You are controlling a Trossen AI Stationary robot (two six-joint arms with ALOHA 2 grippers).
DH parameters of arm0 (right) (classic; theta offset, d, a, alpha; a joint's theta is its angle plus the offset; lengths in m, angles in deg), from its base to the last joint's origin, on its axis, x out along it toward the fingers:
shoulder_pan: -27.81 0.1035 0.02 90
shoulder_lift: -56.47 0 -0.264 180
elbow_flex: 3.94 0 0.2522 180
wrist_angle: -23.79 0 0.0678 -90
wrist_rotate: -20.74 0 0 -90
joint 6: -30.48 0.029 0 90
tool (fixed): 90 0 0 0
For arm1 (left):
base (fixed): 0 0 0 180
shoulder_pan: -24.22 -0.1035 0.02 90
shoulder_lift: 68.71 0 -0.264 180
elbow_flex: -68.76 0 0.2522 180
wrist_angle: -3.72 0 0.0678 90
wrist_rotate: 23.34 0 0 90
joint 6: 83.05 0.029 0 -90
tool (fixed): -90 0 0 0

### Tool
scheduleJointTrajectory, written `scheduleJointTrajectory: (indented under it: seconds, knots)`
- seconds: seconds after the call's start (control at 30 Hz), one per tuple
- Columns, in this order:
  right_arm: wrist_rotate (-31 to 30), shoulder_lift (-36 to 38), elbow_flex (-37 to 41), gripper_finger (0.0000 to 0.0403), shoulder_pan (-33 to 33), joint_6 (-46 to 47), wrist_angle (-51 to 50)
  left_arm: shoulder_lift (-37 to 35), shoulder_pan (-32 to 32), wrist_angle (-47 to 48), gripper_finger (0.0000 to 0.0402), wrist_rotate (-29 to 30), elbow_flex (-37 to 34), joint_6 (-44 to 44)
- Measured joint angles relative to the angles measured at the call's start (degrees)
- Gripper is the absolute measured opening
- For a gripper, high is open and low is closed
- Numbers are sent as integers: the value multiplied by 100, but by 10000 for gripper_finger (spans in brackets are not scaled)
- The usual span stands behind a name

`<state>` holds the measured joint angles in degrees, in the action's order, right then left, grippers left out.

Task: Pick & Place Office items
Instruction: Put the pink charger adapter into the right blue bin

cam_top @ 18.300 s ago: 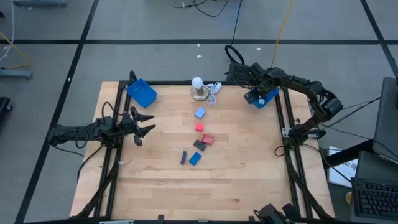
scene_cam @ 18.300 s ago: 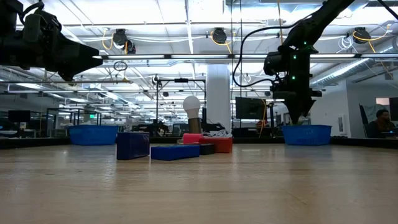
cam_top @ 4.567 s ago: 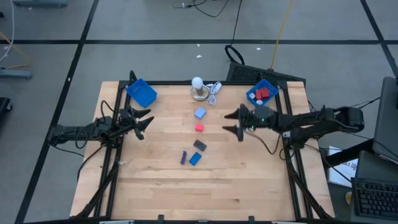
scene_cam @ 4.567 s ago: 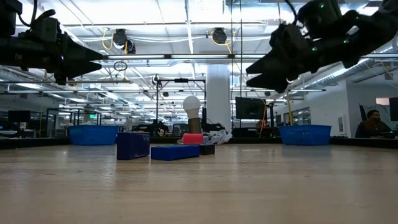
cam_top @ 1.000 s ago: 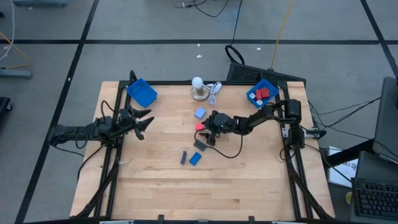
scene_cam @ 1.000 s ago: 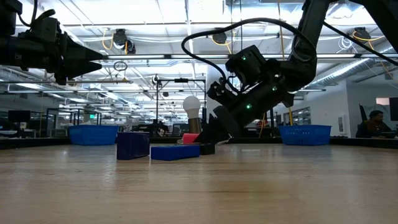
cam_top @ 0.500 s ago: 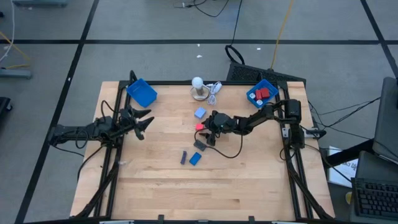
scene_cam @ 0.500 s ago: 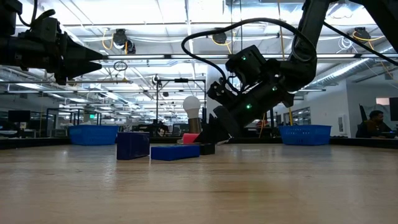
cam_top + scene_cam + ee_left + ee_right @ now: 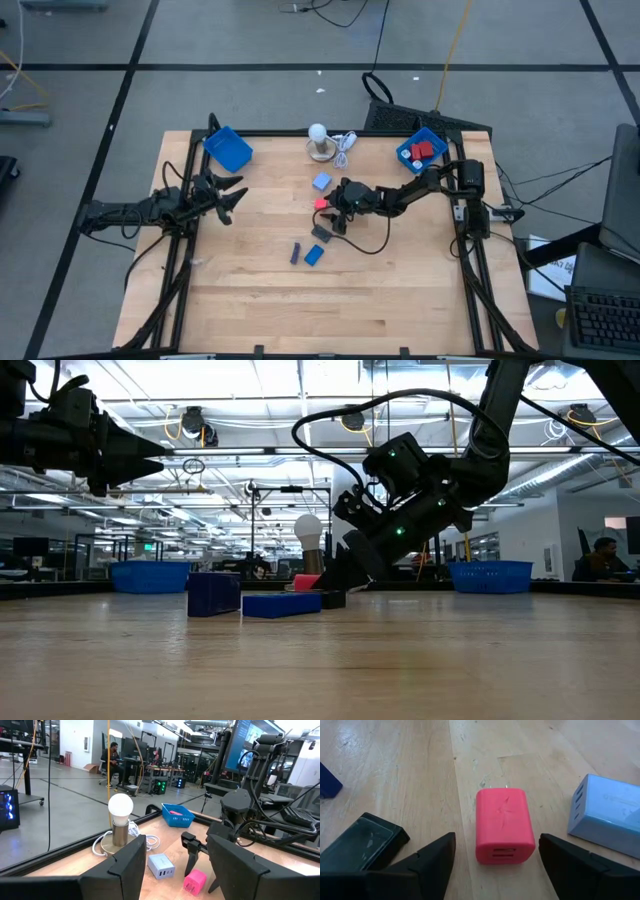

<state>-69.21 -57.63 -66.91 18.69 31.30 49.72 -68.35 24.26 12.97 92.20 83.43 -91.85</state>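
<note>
Table (image 9: 400, 290): light wooden top in a black frame, seen from above.
Right arm (image 9: 420, 185): reaches from the right edge toward the table's middle, bent low.
Left arm (image 9: 120, 212): waits over the left edge.
Blue trays: one at the far left corner (image 9: 228, 148); one at the far right corner (image 9: 420, 150) with a red piece (image 9: 427, 149) inside.
Bulb lamp (image 9: 318, 140): white ball on a round base, far middle, white cord beside it.
Right gripper (image 9: 492, 862): released, fingers spread wide on either side of the pink charger (image 9: 503, 825), not touching it.
Left gripper (image 9: 232, 200): fingers apart, holding nothing.
Pink charger: flat on the wood, mid-table, between the other two pieces.
Light blue charger (image 9: 610, 814): near the pink one, on the lamp side.
Dark grey block (image 9: 362, 844): near the pink one, opposite side.
Blue block (image 9: 314, 254) and purple block (image 9: 295, 254): side by side, nearer the front edge.
</note>
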Motion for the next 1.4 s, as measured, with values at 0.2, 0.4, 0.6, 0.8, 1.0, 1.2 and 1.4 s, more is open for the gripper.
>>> scheduleJointTrajectory:
  seconds: [0.2, 0.4, 0.6, 0.8, 1.0, 1.2, 1.4]
  knots:
    - [0, 0, 2, 238, 0, 0, 0, 0, 0, 0, 214, 2, 0, 0]
    - [0, 2, 2, 205, 0, 0, 0, 0, 0, 0, 214, 0, 0, 0]
    - [0, 2, 2, 198, 2, 0, 0, 0, 0, 0, 214, 2, 0, 0]
    - [-192, 2, 2, 213, 2, 1, 69, 1, 1, 0, 214, 1, 0, 0]
    - [-301, 2, 2, 234, 26, 7, 192, 1, 0, 0, 214, 0, 0, 0]
    - [-297, 4, 2, 237, 24, 68, 72, 1, 0, -1, 214, 1, 0, 0]
    - [-297, 4, 2, 217, 24, 68, 76, 0, 0, -1, 214, 1, 0, 0]
